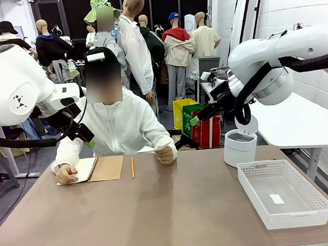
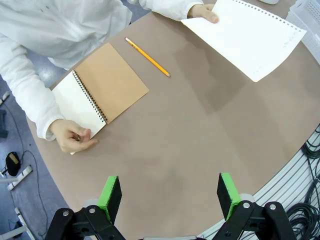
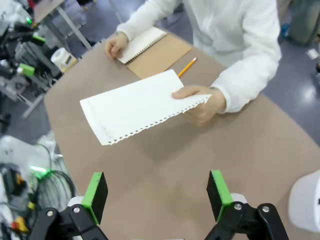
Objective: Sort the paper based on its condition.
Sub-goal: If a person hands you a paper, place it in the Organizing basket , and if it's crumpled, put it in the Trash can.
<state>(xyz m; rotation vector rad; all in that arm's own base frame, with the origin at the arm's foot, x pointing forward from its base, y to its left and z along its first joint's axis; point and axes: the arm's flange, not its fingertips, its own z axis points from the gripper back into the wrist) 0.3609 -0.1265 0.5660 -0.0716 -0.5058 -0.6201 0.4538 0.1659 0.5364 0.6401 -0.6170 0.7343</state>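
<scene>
Paper (image 3: 140, 107): one smooth white sheet with a row of torn spiral holes along one long edge (no creases that I can make out), held by one corner and lifted clear of the table top, throwing a shadow on it
Holding hand (image 3: 202, 102): the person's, thumb on top of the sheet's corner, at the far side of the table near the middle
Other hand (image 2: 72, 136): the person's, curled on the open page of the notebook
Notebook (image 2: 107, 85): spiral-bound, brown cover folded flat beside a blank page, lying at the far left of the table
Pencil (image 2: 147, 56): yellow, lying on the table between the notebook and the held sheet, touching neither
Left gripper (image 2: 168, 186): jaws spread wide with nothing between the green pads, raised over bare table on the robot's side of the notebook
Right gripper (image 3: 156, 186): jaws spread wide and empty, hanging in the air above the table, pointed toward the sheet and well apart from it
Basket (image 1: 252, 195): white plastic mesh, on the near right of the table, with a small white rectangle on its floor
Round container (image 1: 240, 147): white, upright, just beyond the basket's far corner
Table (image 1: 176, 212): brown top, bare across the middle and the near left
</scene>
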